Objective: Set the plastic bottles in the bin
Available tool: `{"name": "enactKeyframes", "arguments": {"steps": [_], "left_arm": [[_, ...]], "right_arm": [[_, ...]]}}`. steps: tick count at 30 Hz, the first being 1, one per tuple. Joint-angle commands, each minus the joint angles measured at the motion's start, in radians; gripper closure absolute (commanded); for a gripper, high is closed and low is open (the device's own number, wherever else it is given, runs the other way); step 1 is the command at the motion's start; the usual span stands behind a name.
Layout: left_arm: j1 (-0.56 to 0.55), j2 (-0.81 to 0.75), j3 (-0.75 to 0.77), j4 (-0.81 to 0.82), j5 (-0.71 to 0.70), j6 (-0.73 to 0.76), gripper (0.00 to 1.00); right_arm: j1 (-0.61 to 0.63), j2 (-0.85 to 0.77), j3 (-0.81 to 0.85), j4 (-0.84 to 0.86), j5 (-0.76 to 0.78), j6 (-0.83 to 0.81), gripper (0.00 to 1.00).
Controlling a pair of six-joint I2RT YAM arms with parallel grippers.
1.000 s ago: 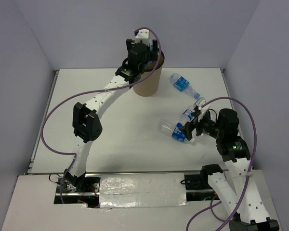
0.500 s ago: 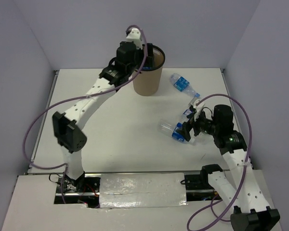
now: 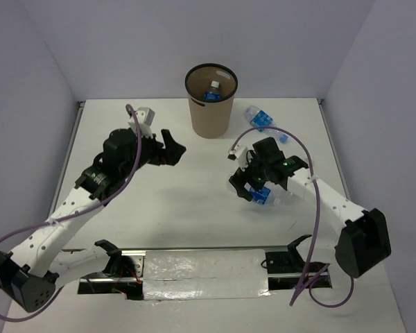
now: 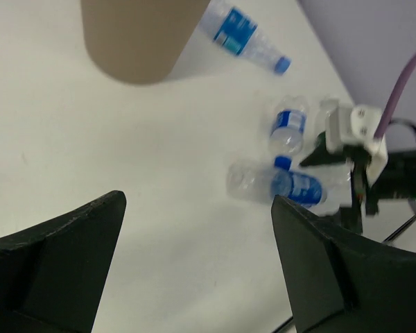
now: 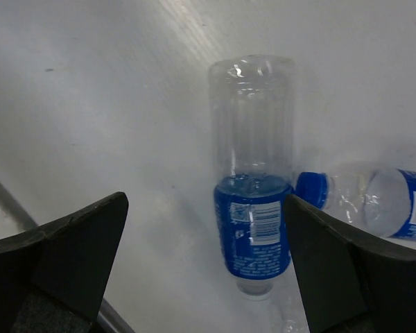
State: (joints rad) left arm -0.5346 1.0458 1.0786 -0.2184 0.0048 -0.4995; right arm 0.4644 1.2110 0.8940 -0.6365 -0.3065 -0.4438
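Bottle [image 3: 212, 91] now inside bin [image 3: 211, 118]; left gripper [image 4: 197, 201] withdrawn, open; right gripper [image 5: 204, 202] open above lying bottle [image 5: 252, 229].

White table [image 3: 187, 201]; pale walls [image 3: 125, 41]; silver tape strip [image 3: 201, 267].

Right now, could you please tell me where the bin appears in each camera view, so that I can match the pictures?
Top external: the bin stands at the upper middle, its open mouth showing.
Left wrist: the bin sits at the top left, cut off by the picture's top edge.
Right wrist: not in this picture.
Shared landmark: the near blue-labelled bottle, lying on its side: right of centre in top external, right of centre in left wrist, central in right wrist.
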Motion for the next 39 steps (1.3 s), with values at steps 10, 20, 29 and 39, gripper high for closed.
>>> {"name": "enactKeyframes", "arguments": {"steps": [10,20,29,39], "left_arm": [[0.025,-0.159,-0.175,0.008,-0.012,0.076,0.00],[0.048,-0.254,-0.183,-0.035,0.000,0.105,0.00],[0.137,-0.274,-0.203,0.002,0.073,0.093,0.00],[0.219,-0.259,-0.213,0.024,0.133,0.078,0.01]], "right_arm": [[0.086,0.357,0.198,0.003,0.181,-0.038,0.02],[0.103,0.542,0.257,-0.057,0.196,-0.061,0.38],[0.103,0.483,0.371,-0.207,-0.046,-0.088,0.85],[0.088,0.459,1.078,-0.333,-0.136,0.020,0.95]]}}
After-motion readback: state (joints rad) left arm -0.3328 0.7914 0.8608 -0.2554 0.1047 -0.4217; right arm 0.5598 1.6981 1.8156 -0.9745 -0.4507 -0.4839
